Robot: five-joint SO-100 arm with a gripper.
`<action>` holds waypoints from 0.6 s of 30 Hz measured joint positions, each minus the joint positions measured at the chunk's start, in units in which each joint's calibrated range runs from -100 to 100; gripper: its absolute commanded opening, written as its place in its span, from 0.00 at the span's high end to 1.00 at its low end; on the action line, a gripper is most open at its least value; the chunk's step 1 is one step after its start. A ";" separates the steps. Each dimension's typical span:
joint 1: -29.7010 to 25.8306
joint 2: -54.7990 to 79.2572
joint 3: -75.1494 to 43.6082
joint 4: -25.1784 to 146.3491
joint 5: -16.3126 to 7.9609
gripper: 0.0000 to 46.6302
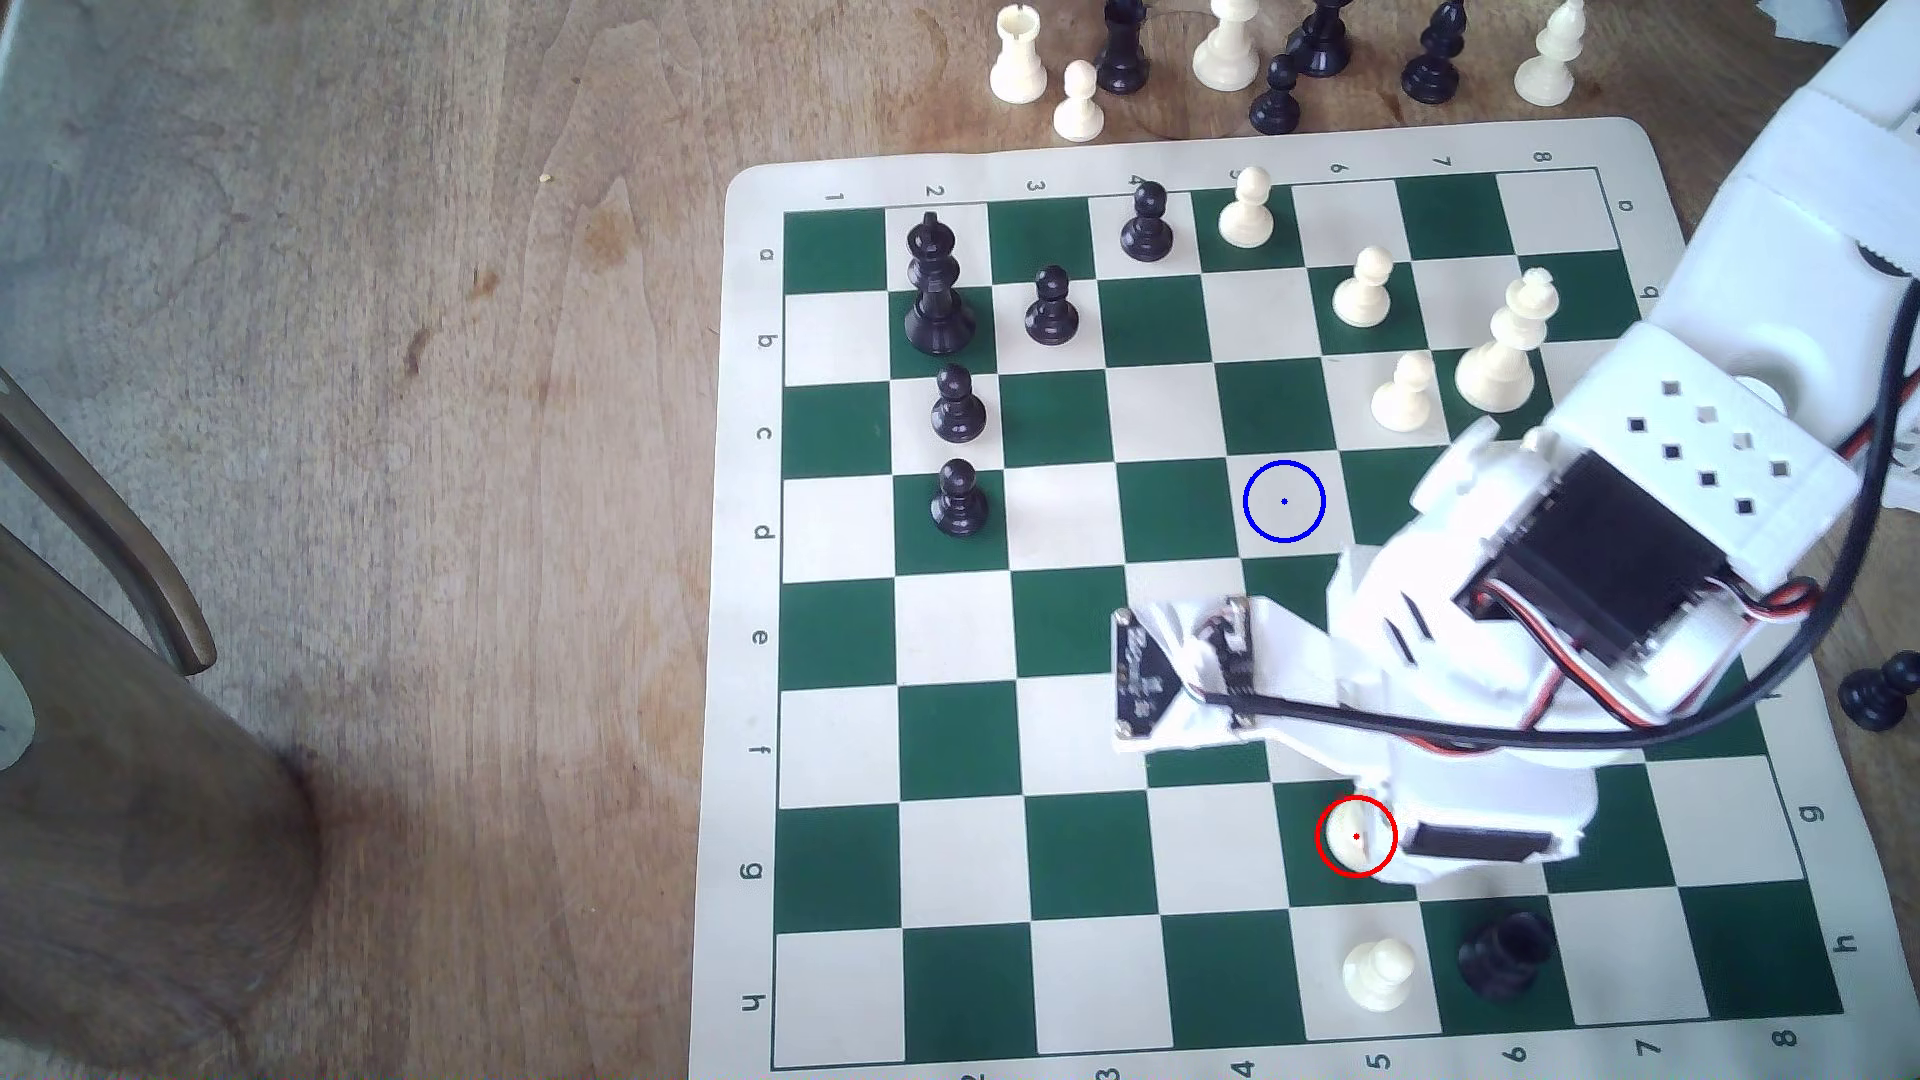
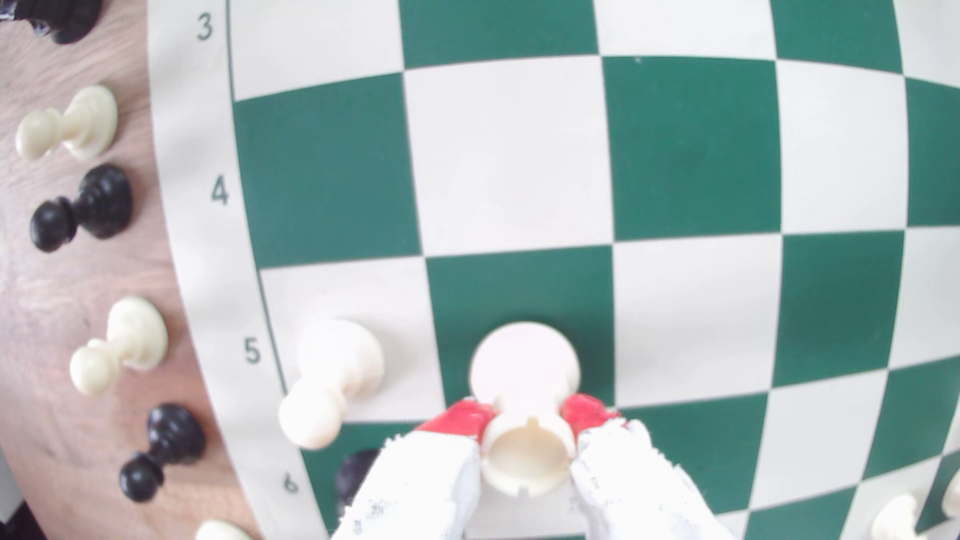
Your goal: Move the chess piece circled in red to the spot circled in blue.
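1. The gripper (image 2: 525, 451) is clamped on the cream rook (image 2: 525, 415): one white finger with a red pad (image 2: 460, 418) presses each side of the rook, just under its notched top.
2. In the wrist view the rook's round base sits over a green square. I cannot tell whether the base touches the board (image 1: 1049, 644) or hangs just above it.
3. In the exterior view the rook (image 1: 1349, 836) sits inside the red ring on a green square in the row marked g, column 5. The arm (image 1: 1621, 540) hides most of it.
4. The blue-ringed spot (image 1: 1284, 502) is a cream square in row d, same column as the rook, three rows farther from the board edge marked h. It is bare.
5. A cream pawn (image 1: 1378, 971) stands in row h, on the square right next to the rook's, toward the near board edge. A black rook (image 1: 1507, 950) stands one square to that pawn's right in the exterior view.
6. Beyond the spot, as seen from the rook, three cream pawns (image 1: 1363, 288) and a cream king (image 1: 1507, 343) cluster in rows a to c.
7. Black pawns and a black queen (image 1: 935, 286) stand in columns 2 to 4, well apart from the rook.
8. Off the board, past the row a edge, spare pieces (image 1: 1226, 47) stand on the wooden table (image 1: 416, 312).
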 measured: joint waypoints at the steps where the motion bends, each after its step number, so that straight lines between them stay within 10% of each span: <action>1: -0.07 0.00 0.00 0.00 0.00 0.96; 18: 11.65 -17.43 -6.33 10.52 2.20 0.97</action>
